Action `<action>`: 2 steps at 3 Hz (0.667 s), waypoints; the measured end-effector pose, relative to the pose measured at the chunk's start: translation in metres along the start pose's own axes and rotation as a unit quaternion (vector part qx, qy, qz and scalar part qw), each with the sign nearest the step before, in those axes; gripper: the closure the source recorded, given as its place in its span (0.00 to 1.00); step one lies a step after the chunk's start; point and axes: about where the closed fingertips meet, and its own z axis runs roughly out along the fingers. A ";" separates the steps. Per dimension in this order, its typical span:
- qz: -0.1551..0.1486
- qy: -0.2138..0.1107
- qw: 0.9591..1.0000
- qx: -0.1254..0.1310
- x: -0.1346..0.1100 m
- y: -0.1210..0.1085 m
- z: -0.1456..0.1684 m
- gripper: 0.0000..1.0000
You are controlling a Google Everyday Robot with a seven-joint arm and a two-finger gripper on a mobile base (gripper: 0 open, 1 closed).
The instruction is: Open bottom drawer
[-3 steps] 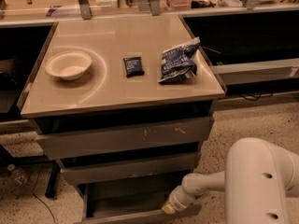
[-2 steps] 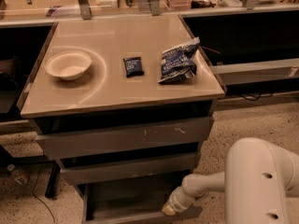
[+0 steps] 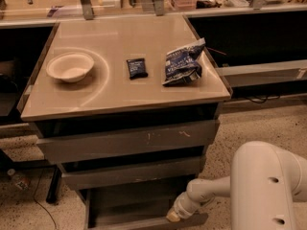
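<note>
The bottom drawer (image 3: 134, 207) is the lowest and narrowest of three grey drawers under the beige counter. It stands pulled out, with its flat grey tray showing and its plain front panel (image 3: 144, 223) at the frame's lower edge. My gripper (image 3: 173, 216) sits at the right end of that front panel, at the end of the white arm that reaches in from the lower right. The top drawer front (image 3: 129, 142) with white scratches and the middle drawer front (image 3: 132, 173) are above it.
On the counter (image 3: 96, 97) lie a white bowl (image 3: 70, 66), a small dark packet (image 3: 137, 67) and a blue chip bag (image 3: 183, 62). The arm's large white housing (image 3: 268, 188) fills the lower right. Speckled floor lies on both sides, with a cable at lower left.
</note>
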 end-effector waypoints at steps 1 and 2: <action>0.000 0.000 1.000 0.000 0.000 0.001 -0.001 1.00; 0.005 0.008 1.000 -0.010 0.010 0.012 0.001 1.00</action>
